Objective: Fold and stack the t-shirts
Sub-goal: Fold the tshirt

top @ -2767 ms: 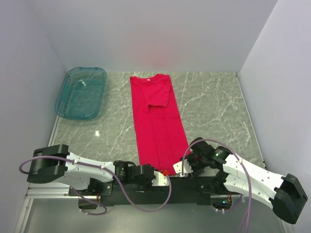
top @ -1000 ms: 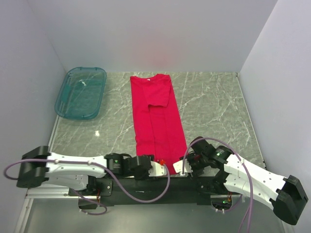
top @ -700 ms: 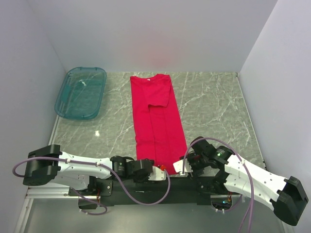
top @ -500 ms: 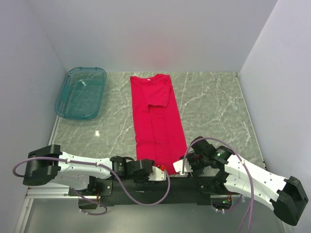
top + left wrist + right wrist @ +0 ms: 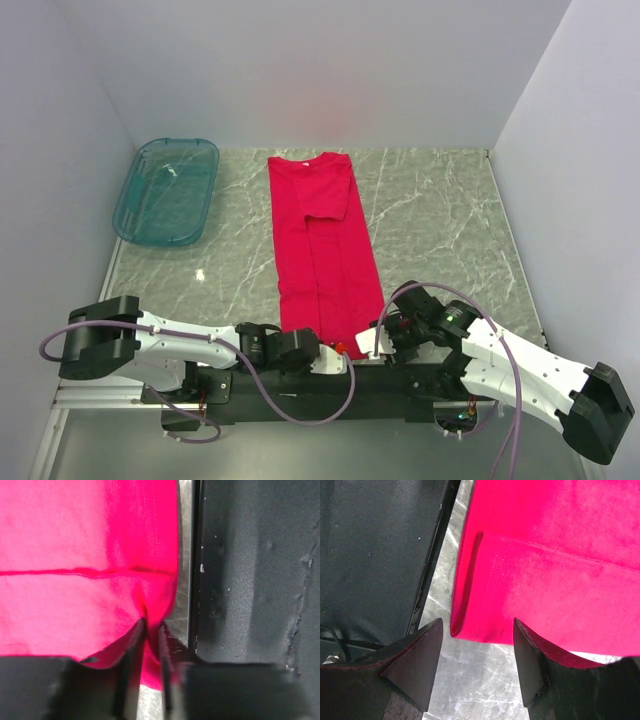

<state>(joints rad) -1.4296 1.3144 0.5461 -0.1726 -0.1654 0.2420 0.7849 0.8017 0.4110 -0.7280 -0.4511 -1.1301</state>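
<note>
My t-shirt (image 5: 322,240) lies flat on the marble table (image 5: 450,230), folded lengthwise into a long red strip. It runs from its collar at 12 o'clock down to its hem at 6 o'clock, right against the black rail (image 5: 300,385) that carries my arms. A short sleeve is folded over onto the body near the collar end. My left gripper (image 5: 335,352) is at the hem, low over the near edge. In my left wrist view its fingers (image 5: 132,650) are drawn close together, with a small ridge of red cloth (image 5: 90,540) pinched up between them, so I am nipping the hem just beside the rail (image 5: 250,580). My right gripper (image 5: 368,340) sits at the strip's 5 o'clock corner. Its fingers (image 5: 415,665) are spread wide and grip nothing. In that wrist view the stitched corner of the shirt (image 5: 555,545) lies at 12 o'clock, just beyond the gap between them, with bare marble below and the rail (image 5: 380,545) at 10 o'clock. The teal tub (image 5: 167,190) rests at the table's 10 o'clock corner, well apart from the shirt.
</note>
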